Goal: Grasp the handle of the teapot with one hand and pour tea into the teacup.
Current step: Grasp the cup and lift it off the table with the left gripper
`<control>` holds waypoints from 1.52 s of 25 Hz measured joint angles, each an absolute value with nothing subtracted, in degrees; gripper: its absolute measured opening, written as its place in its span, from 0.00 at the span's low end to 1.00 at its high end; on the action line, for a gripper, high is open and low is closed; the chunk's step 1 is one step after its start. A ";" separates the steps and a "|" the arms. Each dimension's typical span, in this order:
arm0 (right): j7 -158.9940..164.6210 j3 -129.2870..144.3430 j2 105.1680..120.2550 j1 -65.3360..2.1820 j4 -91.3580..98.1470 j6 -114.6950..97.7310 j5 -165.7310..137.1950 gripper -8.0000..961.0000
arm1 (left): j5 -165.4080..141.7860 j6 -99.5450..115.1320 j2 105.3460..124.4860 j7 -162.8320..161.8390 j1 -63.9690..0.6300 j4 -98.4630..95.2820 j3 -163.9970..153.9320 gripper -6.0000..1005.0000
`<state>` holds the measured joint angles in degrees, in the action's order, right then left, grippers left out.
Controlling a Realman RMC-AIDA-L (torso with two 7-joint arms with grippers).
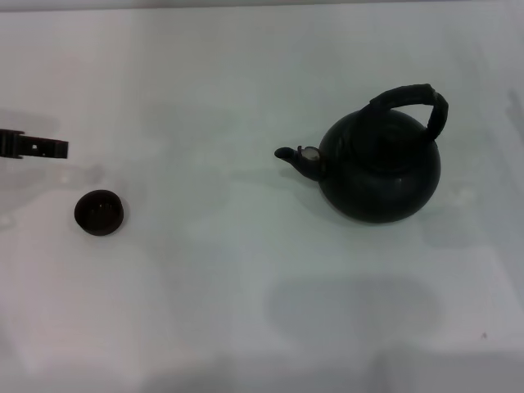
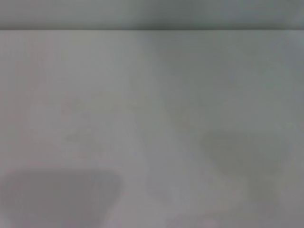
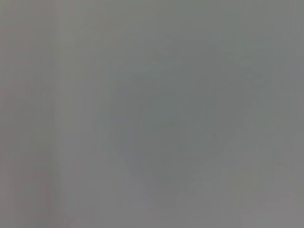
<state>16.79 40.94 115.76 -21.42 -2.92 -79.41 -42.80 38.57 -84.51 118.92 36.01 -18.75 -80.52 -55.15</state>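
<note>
The large matte-black teapot (image 1: 380,168) stands on the white table at the right of the head view. Its short spout (image 1: 296,157) with a dark tip points left. The thick black ribbed handle (image 1: 412,100) arches over its top. The tiny dark teacup (image 1: 99,212) sits at the left, far from the pot. My left gripper (image 1: 37,146) shows as a dark finger at the left edge, just behind the teacup and apart from it. My right gripper is out of view. Both wrist views show only bare table.
The white table (image 1: 229,295) fills the head view, with its far edge along the top. A soft shadow (image 1: 352,307) lies on the table in front of the teapot. The left wrist view shows the table's far edge (image 2: 152,30).
</note>
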 joint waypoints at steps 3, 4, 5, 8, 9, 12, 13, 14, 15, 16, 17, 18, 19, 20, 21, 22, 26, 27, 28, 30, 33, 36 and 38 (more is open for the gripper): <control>16.79 40.95 115.75 -21.24 -2.94 -79.44 -42.80 0.90 | 39.34 -85.27 118.96 35.05 -18.73 -81.33 -55.79 0.83; 16.78 40.95 115.75 -21.21 -2.95 -79.44 -42.80 0.90 | 39.59 -85.28 118.96 34.57 -18.75 -81.40 -55.95 0.84; 16.78 40.96 115.75 -21.18 -2.95 -79.44 -42.80 0.90 | 39.80 -85.24 118.95 34.03 -18.85 -81.38 -56.25 0.86; 16.75 40.96 115.75 -21.17 -2.97 -79.44 -42.80 0.90 | 39.76 -84.65 118.92 32.43 -19.27 -80.38 -58.46 0.88; 16.75 40.96 115.75 -21.18 -2.98 -79.44 -42.80 0.90 | 39.55 -84.40 118.94 31.95 -19.37 -79.94 -59.67 0.88; 16.77 40.95 115.75 -21.14 -3.02 -79.46 -42.80 0.90 | 38.27 -83.02 118.92 30.56 -20.08 -78.33 -63.28 0.87; 16.77 40.88 115.75 -21.10 -3.13 -79.46 -42.80 0.90 | 37.69 -82.49 118.92 30.12 -20.63 -77.37 -64.43 0.87; 16.78 40.76 115.73 -21.06 -3.25 -79.46 -42.80 0.90 | 37.37 -82.22 118.92 29.92 -21.00 -76.72 -64.91 0.87; 16.77 40.65 115.71 -21.04 -3.36 -79.46 -42.80 0.90 | 37.13 -82.04 118.92 29.75 -21.67 -75.66 -65.33 0.87; 16.77 40.53 115.69 -21.03 -3.42 -79.46 -42.79 0.90 | 37.01 -81.93 118.91 29.64 -22.26 -74.65 -65.58 0.87; 16.76 40.43 115.67 -21.02 -3.43 -79.46 -42.71 0.90 | 37.01 -81.89 118.91 29.46 -22.80 -73.71 -65.70 0.87; 16.76 40.35 115.67 -21.02 -3.43 -79.45 -42.60 0.90 | 37.00 -81.88 118.91 29.23 -23.27 -72.83 -65.78 0.87; 16.76 40.26 115.66 -21.02 -3.43 -79.44 -42.44 0.90 | 36.99 -81.86 118.91 29.01 -23.66 -72.13 -65.90 0.87; 16.77 40.21 115.66 -21.00 -3.43 -79.44 -42.35 0.90 | 36.99 -81.86 118.91 29.01 -23.66 -72.13 -65.90 0.87; 16.78 40.17 115.66 -21.00 -3.41 -79.44 -42.30 0.90 | 36.94 -81.82 118.91 28.28 -24.21 -70.80 -66.63 0.87; 16.79 40.17 115.66 -21.00 -3.37 -79.44 -42.30 0.90 | 36.87 -81.82 118.91 28.05 -24.29 -70.50 -66.87 0.87; 16.79 40.16 115.66 -21.07 -3.04 -79.34 -42.28 0.90 | 35.43 -82.85 118.88 26.49 -24.93 -69.62 -67.48 0.87; 16.79 40.16 115.64 -21.12 -2.98 -79.33 -42.27 0.90 | 34.96 -83.20 118.87 26.22 -25.01 -69.65 -67.50 0.87; 16.79 40.16 115.62 -21.15 -2.96 -79.32 -42.27 0.90 | 34.96 -83.20 118.87 26.22 -25.01 -69.65 -67.50 0.87; 16.79 40.16 115.58 -21.28 -2.91 -79.32 -42.26 0.90 | 33.23 -84.81 118.77 24.87 -25.30 -70.05 -67.91 0.87; 16.79 40.16 115.57 -21.35 -2.85 -79.28 -42.20 0.90 | 31.95 -85.53 118.66 24.12 -25.40 -70.28 -68.32 0.87; 16.79 40.16 115.57 -21.41 -2.81 -79.09 -42.18 0.90 | 31.34 -85.64 118.69 23.96 -25.55 -70.48 -68.50 0.87; 16.79 40.16 115.57 -21.43 -2.81 -79.05 -42.18 0.90 | 31.30 -85.34 118.77 23.96 -25.82 -70.37 -68.70 0.87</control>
<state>16.79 40.16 115.57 -21.43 -2.81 -79.05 -42.18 31.30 -85.34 118.77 23.96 -25.82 -70.37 -68.70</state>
